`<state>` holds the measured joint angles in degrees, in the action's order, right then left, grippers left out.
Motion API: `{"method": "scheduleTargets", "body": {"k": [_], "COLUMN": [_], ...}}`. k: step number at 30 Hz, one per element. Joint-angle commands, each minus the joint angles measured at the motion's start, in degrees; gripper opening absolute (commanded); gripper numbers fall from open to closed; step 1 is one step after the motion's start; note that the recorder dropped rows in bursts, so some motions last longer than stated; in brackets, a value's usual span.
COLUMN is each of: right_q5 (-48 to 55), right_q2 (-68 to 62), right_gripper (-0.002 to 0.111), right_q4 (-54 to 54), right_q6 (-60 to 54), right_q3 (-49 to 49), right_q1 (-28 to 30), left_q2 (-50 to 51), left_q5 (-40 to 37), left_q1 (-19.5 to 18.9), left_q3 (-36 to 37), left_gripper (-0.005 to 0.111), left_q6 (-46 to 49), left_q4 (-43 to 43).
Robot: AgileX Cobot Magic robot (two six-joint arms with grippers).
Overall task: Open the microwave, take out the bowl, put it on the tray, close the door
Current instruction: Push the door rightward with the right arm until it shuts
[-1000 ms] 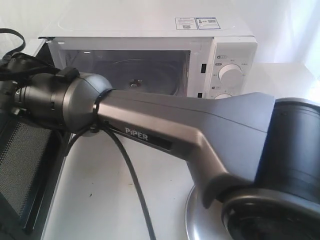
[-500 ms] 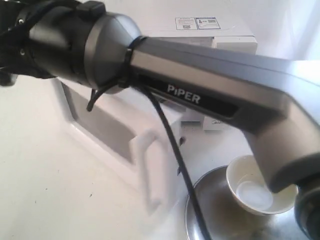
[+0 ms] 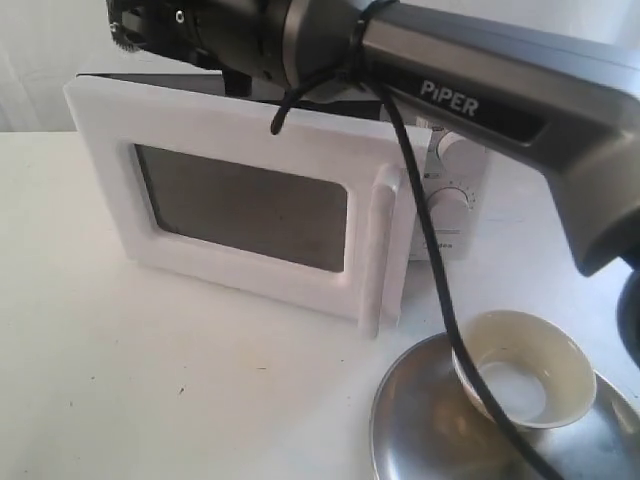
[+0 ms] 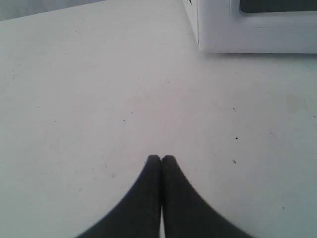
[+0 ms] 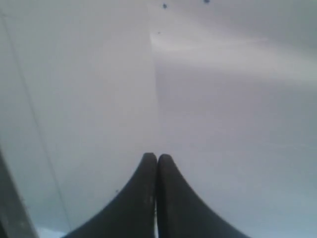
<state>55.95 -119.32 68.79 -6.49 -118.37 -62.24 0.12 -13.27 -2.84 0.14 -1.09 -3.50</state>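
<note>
The white microwave (image 3: 452, 215) stands at the back of the table. Its door (image 3: 240, 205), with a dark window and a white bar handle (image 3: 378, 250), is swung almost shut and overlaps the dial panel. The cream-white bowl (image 3: 522, 368) sits upright on the silver tray (image 3: 420, 430) at the front right. My right arm (image 3: 480, 90) reaches across above the microwave; its gripper (image 5: 157, 156) is shut on nothing over a plain white surface. My left gripper (image 4: 161, 157) is shut and empty above the bare table, with a corner of the microwave (image 4: 257, 29) beyond it.
A black cable (image 3: 430, 260) hangs from the right arm in front of the microwave and the bowl. White tabletop (image 3: 150, 380) spreads in front of the door and to its left.
The door has swung from wide open to almost shut. The right arm has risen from in front of the cavity to above the microwave's top, uncovering the bowl on the tray.
</note>
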Motion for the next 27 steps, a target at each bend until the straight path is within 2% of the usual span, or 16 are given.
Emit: {"method": "scheduleTargets", "body": {"k": [1,4,6,10,12,15,19,21,24,27], "right_q5": [-0.8,-2.3,-3.1,0.3,-0.8,-15.3,-51.3,-62.0,-58.8,-53.1], "right_q2": [-0.2,-0.2,-0.2,0.6,2.2,6.0,8.9,7.7,3.7,-1.7], "right_gripper": [0.0,0.0,0.0,0.0,0.0,0.0,0.0,0.0,0.0,0.0], "right_q4": [-4.5,-3.4,2.5,23.0,26.5,23.6,17.1,17.1,17.4,18.9], "right_q6": [0.8,0.8,2.9,24.3,32.2,38.0,42.7,42.8,41.1,34.1], "right_q3": [3.9,7.7,9.7,9.8,9.8,9.8,9.8,9.6,8.7,6.9], "right_q1": [2.0,2.4,2.4,2.3,1.5,-0.5,-3.3,-5.3,-9.8,-12.9], "left_q2": [-0.1,-0.1,-0.1,-0.1,-0.1,-0.1,-0.1,-0.1,-0.1,-0.1], "left_q5": [-0.1,-0.1,-0.1,-0.1,-0.1,-0.1,-0.1,-0.1,-0.1,-0.1], "left_q1": [0.1,0.1,0.1,0.1,0.1,0.1,0.1,0.1,0.1,0.1], "left_q3": [-0.1,-0.1,-0.1,-0.1,-0.1,-0.1,-0.1,-0.1,-0.1,-0.1], "left_gripper": [0.0,0.0,0.0,0.0,0.0,0.0,0.0,0.0,0.0,0.0], "left_q6": [-0.1,-0.1,-0.1,-0.1,-0.1,-0.1,-0.1,-0.1,-0.1,-0.1], "left_q4": [0.1,0.1,0.1,0.1,0.1,0.1,0.1,0.1,0.1,0.1]}}
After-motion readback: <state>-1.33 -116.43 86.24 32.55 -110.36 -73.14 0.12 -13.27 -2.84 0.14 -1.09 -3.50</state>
